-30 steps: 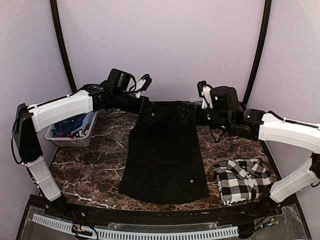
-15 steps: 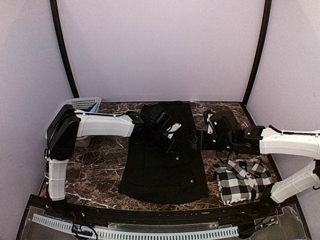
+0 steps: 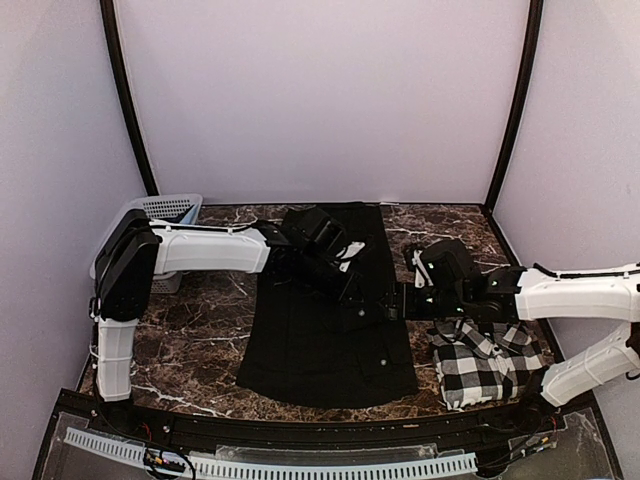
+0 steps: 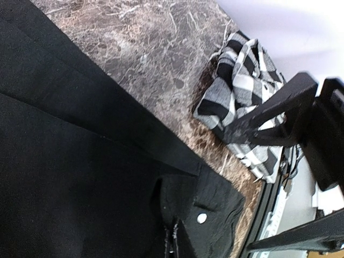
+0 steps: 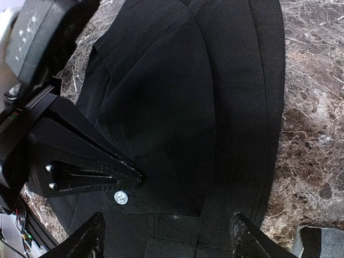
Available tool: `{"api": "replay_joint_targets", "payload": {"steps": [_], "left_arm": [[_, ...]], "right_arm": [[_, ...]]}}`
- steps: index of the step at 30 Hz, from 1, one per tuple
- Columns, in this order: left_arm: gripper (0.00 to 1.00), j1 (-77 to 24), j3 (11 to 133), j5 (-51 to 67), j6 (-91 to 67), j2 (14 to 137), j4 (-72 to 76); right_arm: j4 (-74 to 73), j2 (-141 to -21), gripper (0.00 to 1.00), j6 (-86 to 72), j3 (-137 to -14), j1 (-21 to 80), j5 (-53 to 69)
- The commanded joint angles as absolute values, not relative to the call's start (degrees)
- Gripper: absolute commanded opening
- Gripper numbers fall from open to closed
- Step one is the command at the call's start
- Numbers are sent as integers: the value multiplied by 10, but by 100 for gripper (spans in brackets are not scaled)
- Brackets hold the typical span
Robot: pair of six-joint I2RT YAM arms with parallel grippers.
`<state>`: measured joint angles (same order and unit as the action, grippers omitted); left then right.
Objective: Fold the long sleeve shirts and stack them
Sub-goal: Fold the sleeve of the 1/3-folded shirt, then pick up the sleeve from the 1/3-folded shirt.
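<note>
Top external shows the soft black shirt (image 3: 320,345) flat in the middle of the brown marble desk (image 3: 190,340), left pincer (image 5: 134,180) clamped on it, right pincer (image 5: 166,234) apart above it, checked shirt (image 3: 485,365) folded square at right, pale purple walls (image 3: 320,100) behind.

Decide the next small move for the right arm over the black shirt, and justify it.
Probably lower the right tool and close it on the black shirt beside the left tool. Its jaws stand open above the cloth, gripping nothing, while the left tool is shut with its tip on the cloth by a white button. A second hold looks needed before folding.
</note>
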<state>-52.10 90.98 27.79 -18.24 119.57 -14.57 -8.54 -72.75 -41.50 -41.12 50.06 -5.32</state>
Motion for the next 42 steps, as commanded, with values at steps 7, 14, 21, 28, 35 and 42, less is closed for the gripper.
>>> {"api": "replay_joint_targets", "payload": {"steps": [7, 14, 21, 28, 35, 42], "left_arm": [[38, -525, 928, 318, -276, 1207, -111], [51, -503, 907, 242, -311, 1158, -139], [49, -478, 845, 227, -299, 1110, -157], [48, -451, 784, 227, -298, 1065, -143], [47, -443, 775, 217, -293, 1046, -150], [47, -434, 763, 214, -288, 1034, -156]], "right_arm": [[-71, -713, 77, -456, -378, 497, -63], [-93, -728, 75, -490, -382, 497, -54], [-163, -751, 69, -517, -387, 500, -59], [-155, -770, 49, -516, -374, 500, -36], [-166, -810, 40, -519, -379, 500, -44], [-170, -818, 40, -519, -376, 501, -46]]}}
